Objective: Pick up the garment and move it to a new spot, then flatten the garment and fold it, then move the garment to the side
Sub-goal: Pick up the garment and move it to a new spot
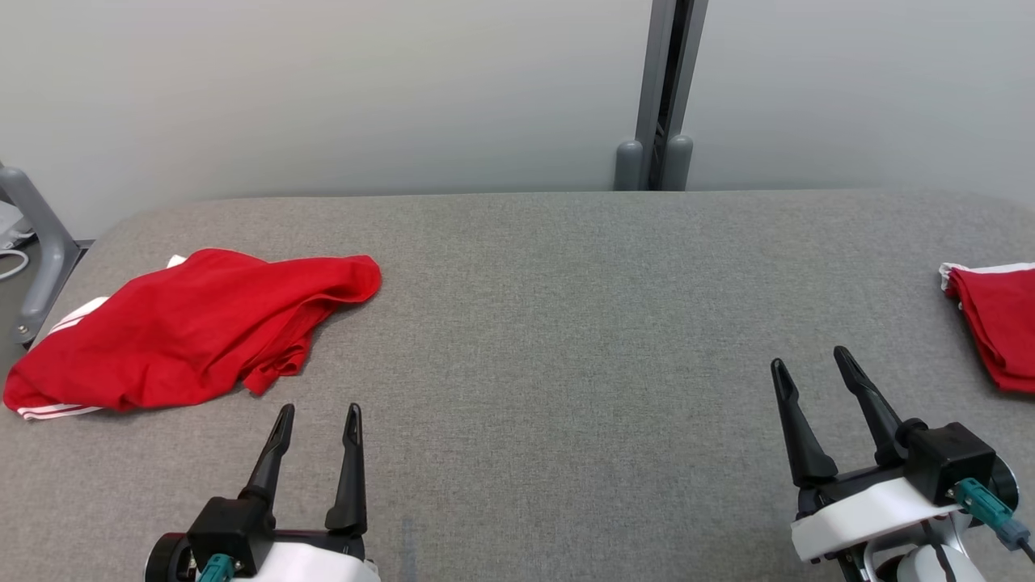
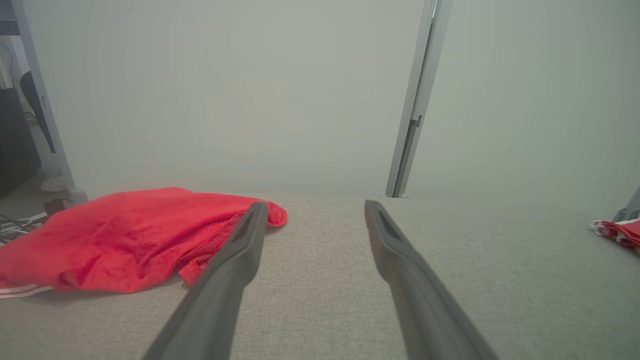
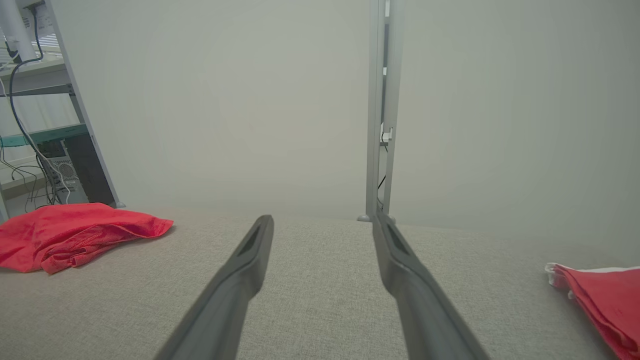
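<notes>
Here's the table, a wide slab covered in grey woven fabric with rounded far corners, running almost the full width of the head view. The cloth looks flat and even across the middle. Behind it stands a plain pale wall, split by 1 grey metal upright whose foot sits right at the table's far edge.

Over on the left, the garment lies crumpled on the fabric. It is red, bunched into loose folds, with white stripes peeking out at its near and far left corners, close to the table's left edge. At the far right edge lies a second red garment with white trim, cut off by the frame and well apart from the first.

The left end effector hangs well above the near side of the table, its 2 dark fingers spread with nothing between them, just on the near side of the garment and apart from it. The right end effector is parted too and empty, tilted a little leftward, near the second red garment but clear of it.

Off the left side, a grey curved frame leg rises from the floor. The right wrist view catches shelving with dangling cables.
</notes>
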Controlling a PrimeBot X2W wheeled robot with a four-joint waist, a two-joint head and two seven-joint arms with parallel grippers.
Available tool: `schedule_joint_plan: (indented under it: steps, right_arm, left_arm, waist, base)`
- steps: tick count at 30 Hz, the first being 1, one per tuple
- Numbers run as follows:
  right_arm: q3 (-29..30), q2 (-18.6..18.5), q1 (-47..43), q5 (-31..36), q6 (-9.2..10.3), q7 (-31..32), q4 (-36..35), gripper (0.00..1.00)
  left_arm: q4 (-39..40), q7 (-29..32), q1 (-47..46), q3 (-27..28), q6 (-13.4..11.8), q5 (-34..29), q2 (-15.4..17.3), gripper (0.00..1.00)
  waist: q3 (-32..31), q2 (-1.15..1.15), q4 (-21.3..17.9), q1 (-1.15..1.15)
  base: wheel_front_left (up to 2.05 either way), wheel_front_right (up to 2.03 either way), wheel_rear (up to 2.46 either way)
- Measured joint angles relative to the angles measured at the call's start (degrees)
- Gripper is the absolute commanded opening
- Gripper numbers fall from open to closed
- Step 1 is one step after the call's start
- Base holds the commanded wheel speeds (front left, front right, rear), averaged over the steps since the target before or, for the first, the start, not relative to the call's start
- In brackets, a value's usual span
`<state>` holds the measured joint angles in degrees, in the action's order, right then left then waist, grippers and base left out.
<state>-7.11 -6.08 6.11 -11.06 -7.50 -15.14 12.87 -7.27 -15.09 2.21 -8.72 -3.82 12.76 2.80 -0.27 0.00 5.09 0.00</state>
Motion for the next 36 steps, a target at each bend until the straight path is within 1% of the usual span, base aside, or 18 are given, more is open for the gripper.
schedule_joint_plan:
  steps: [4, 11, 12, 13, 14, 20, 24, 26, 27, 30, 33, 36]
  right_arm:
    - [-0.71, 0.02, 0.15, 0.02, 0.0, 0.0, 0.03, 1.0]
    - [-0.31, 0.0, 0.97, 0.02, 0.0, 0.0, -0.41, 1.0]
    - [-0.15, 0.0, 1.06, 0.02, 0.0, 0.0, -0.46, 1.0]
    - [-0.01, 0.0, 1.19, 0.03, 0.0, 0.0, -0.51, 1.0]
    - [0.2, 0.0, 1.35, 0.03, 0.0, 0.0, -0.59, 1.0]
    - [0.08, 0.01, 2.33, 0.34, 0.0, 0.0, -1.02, 1.0]
    - [-1.42, 0.0, 4.28, 0.36, 0.0, 0.0, -1.38, 1.0]
    - [-1.88, 0.01, 4.71, 0.11, 0.0, 0.0, -1.43, 1.0]
    - [-2.37, -0.03, 5.06, -0.01, 0.0, 0.0, -1.44, 1.0]
    - [-3.56, 0.01, 5.35, -0.36, 0.0, 0.0, -1.53, 1.0]
    - [-3.89, -0.07, 5.18, -0.44, 0.0, 0.0, -1.23, 1.0]
    - [-4.58, -0.14, 4.94, -0.6, 0.0, 0.0, -0.67, 1.0]
  left_arm:
    - [-1.03, 0.0, -0.07, 0.36, -0.05, -0.02, 0.0, 1.0]
    - [-2.41, 0.0, -2.14, 0.57, 0.07, -0.2, -0.01, 1.0]
    - [-2.78, 0.0, -2.49, 0.53, 0.29, 0.02, -0.01, 1.0]
    - [-3.15, 0.01, -2.88, 0.75, 0.3, 1.53, -0.08, 1.0]
    - [-3.63, 0.01, -3.5, 1.37, 0.13, 2.29, -0.14, 1.0]
    - [-9.65, 0.01, -10.78, 6.27, 0.16, -0.49, 0.4, 1.0]
    - [-9.89, 0.0, -14.51, 8.71, 1.26, -1.77, 0.42, 1.0]
    - [-9.84, 0.01, -14.77, 9.11, 1.31, -1.85, 0.34, 1.0]
    - [-9.91, 0.01, -14.92, 9.43, 1.54, -1.9, 0.29, 1.0]
    - [-9.95, 0.01, -15.39, 9.21, 2.0, -2.01, 0.13, 1.0]
    - [-9.96, 0.01, -15.33, 6.8, 1.97, -0.8, 0.08, 1.0]
    - [-9.7, 0.0, -14.85, 4.66, 1.15, 0.38, -0.03, 1.0]
  waist:
    - [0.48, 0.0, -0.63, 0.0]
    - [2.93, 0.0, -2.34, 0.0]
    - [3.39, 0.0, -2.55, 0.0]
    - [3.86, 0.0, -2.77, 0.0]
    - [4.32, 0.0, -2.95, 0.0]
    - [6.8, 0.0, -3.55, 0.0]
    - [8.53, 0.0, -3.7, 0.0]
    - [8.83, 0.0, -3.53, 0.0]
    - [9.02, 0.0, -3.19, 0.0]
    - [9.06, 0.0, -0.51, 0.0]
    - [8.68, 0.0, 2.5, 0.0]
    - [8.03, 0.0, 6.07, 0.0]
  base:
    - [0.0, 0.0, 0.0]
    - [0.0, 0.0, 0.0]
    - [0.0, 0.0, 0.0]
    - [0.0, 0.0, 0.0]
    - [0.0, 0.0, 0.0]
    - [0.0, 0.0, 0.0]
    - [0.0, 0.0, 0.0]
    - [0.0, 0.0, 0.0]
    - [0.0, 0.0, 0.0]
    - [0.0, 0.0, 0.0]
    - [0.0, 0.0, 0.0]
    - [0.0, 0.0, 0.0]
